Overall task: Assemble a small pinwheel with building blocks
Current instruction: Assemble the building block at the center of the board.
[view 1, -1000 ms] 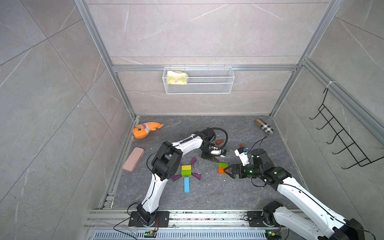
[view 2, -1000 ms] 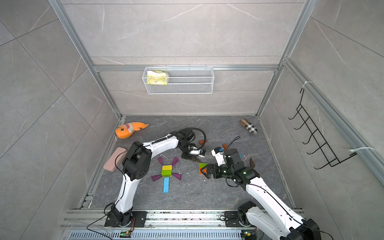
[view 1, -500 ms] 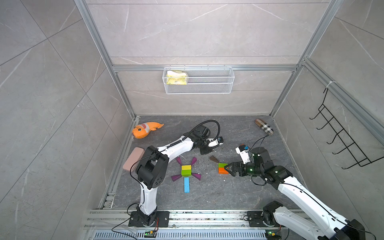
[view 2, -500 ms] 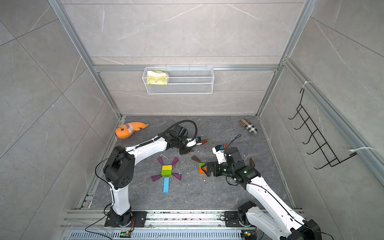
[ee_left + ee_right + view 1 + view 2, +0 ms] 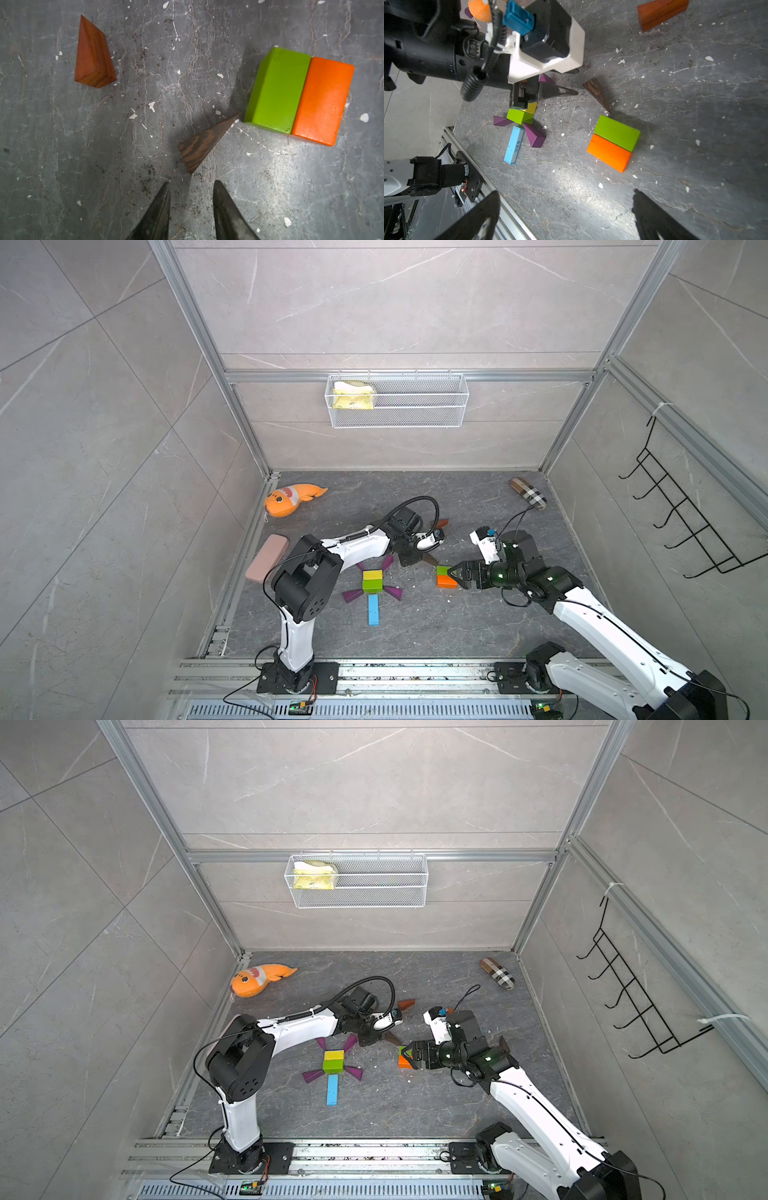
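A yellow brick (image 5: 372,574), a green brick (image 5: 372,585), a light-blue bar (image 5: 373,610) and purple wedges (image 5: 392,593) lie together on the floor. My left gripper (image 5: 191,184) points down at the floor just right of them. It is narrowly open with nothing between the fingers. A dark brown wedge (image 5: 204,143) lies just ahead of its tips, and a reddish wedge (image 5: 93,56) lies farther off. A second green brick (image 5: 616,133) and an orange brick (image 5: 609,152) lie side by side. My right gripper (image 5: 565,191) stands wide open and empty beside them.
An orange plush fish (image 5: 291,499) lies at the back left, a pink case (image 5: 267,558) along the left wall and a plaid pouch (image 5: 528,493) at the back right. A wire basket (image 5: 397,400) hangs on the back wall. A hook rack (image 5: 681,526) is on the right wall.
My left arm has swung its elbow out to the left and drawn the gripper back a little, with its jaws narrower. The right gripper has edged slightly toward the green and orange bricks.
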Motion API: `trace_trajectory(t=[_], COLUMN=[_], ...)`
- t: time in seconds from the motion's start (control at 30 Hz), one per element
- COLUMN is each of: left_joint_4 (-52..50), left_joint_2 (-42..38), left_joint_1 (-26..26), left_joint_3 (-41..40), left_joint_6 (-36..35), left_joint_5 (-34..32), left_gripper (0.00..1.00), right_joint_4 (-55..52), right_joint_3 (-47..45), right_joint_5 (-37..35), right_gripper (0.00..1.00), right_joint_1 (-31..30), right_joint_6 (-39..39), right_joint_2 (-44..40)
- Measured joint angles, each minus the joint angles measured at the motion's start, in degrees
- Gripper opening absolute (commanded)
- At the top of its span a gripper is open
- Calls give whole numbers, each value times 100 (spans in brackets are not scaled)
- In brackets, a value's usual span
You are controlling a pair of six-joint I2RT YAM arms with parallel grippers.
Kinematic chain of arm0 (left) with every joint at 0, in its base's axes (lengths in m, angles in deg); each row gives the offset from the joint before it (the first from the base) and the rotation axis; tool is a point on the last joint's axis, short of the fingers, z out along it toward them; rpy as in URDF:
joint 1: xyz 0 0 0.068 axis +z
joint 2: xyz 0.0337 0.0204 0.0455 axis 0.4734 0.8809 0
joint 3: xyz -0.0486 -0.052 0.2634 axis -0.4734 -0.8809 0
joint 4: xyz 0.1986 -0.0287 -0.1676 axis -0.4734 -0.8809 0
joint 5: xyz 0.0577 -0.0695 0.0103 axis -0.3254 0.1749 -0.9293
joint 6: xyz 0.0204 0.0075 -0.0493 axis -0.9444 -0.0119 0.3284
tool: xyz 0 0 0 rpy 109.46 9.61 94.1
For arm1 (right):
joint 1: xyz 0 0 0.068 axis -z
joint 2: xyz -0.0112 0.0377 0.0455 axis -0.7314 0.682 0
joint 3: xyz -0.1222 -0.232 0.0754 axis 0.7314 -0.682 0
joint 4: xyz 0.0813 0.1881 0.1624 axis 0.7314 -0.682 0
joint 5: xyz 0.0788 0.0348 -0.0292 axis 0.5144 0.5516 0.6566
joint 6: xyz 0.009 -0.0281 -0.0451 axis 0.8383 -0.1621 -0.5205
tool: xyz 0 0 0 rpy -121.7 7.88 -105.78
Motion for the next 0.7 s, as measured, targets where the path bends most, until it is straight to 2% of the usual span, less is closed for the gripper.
trace_trajectory(t=[0.7], left_joint_4=[74], left_joint_2=[452], left_joint_1=[-17], left_joint_3=[157], left_joint_6=[-7], left_joint_5=[-44], left_gripper=[32], right_joint_4=[-42], right_joint_3=[0], right_joint_5=[-24], right_gripper=[100], right_joint_1=[0], right_joint_6=[-26], right_joint_2=[118])
